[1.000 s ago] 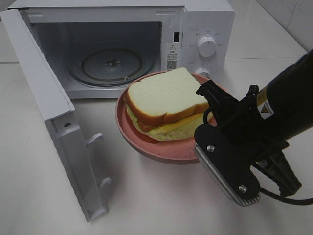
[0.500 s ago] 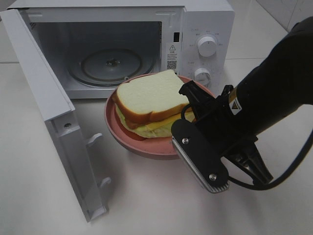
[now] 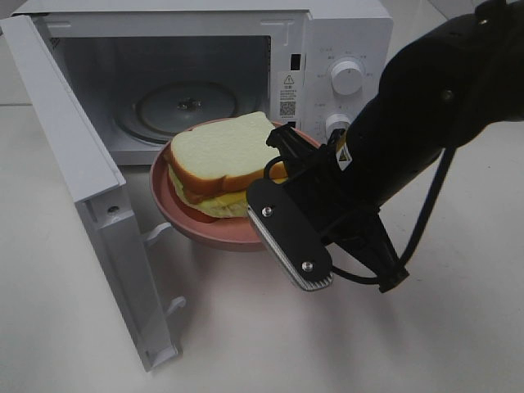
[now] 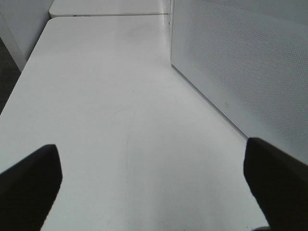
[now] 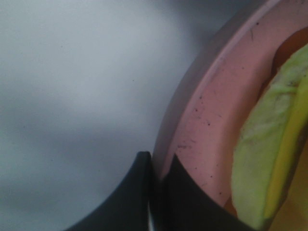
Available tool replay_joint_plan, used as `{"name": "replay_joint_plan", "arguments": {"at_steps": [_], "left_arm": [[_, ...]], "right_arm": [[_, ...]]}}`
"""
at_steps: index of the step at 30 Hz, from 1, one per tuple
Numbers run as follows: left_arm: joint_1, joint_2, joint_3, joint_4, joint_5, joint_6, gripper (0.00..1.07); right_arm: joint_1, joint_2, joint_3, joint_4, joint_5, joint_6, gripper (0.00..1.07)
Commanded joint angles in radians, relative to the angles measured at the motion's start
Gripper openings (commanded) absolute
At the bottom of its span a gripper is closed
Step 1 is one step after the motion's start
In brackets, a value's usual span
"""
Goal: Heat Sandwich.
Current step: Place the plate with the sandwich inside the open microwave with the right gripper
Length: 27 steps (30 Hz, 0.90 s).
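The sandwich (image 3: 219, 154), thick white bread with yellow cheese and pale green filling, lies on a round pink plate (image 3: 201, 225). My right gripper (image 3: 277, 168) is shut on the plate's right rim and holds it just in front of the open microwave (image 3: 205, 33). The right wrist view shows the fingers (image 5: 144, 192) pinching the pink rim (image 5: 211, 125), with the green filling (image 5: 260, 159) beside them. My left gripper (image 4: 154, 187) is open and empty over the white table, beside the microwave's side wall (image 4: 240, 62). It does not show in the exterior view.
The microwave door (image 3: 90, 188) stands swung out to the left, reaching toward the table's front. The glass turntable (image 3: 187, 106) lies inside the cavity. Two knobs (image 3: 347, 77) sit on the right panel. White table (image 3: 246, 336) spreads in front.
My right gripper has carried the plate with the sandwich leftward and closer to the microwave opening. The arm has swung in over the table's right side.
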Motion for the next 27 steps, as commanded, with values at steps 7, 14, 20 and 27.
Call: {"name": "replay_joint_plan", "arguments": {"at_steps": [7,14,20,27], "left_arm": [[0.004,-0.027,0.001,-0.002,-0.004,-0.003,0.98],[0.004,-0.027,0.001,-0.002,-0.004,-0.003,0.98],[0.004,-0.027,0.001,-0.002,-0.004,-0.003,0.98],[0.004,-0.027,0.001,-0.002,-0.004,-0.003,0.98]], "right_arm": [[-0.006,0.078,-0.102,0.010,0.011,-0.013,0.00],[-0.006,0.127,-0.160,0.025,0.036,-0.013,0.00],[-0.006,0.188,-0.241,0.025,0.089,-0.013,0.00],[-0.006,0.232,-0.302,0.029,0.110,-0.004,0.00]]}}
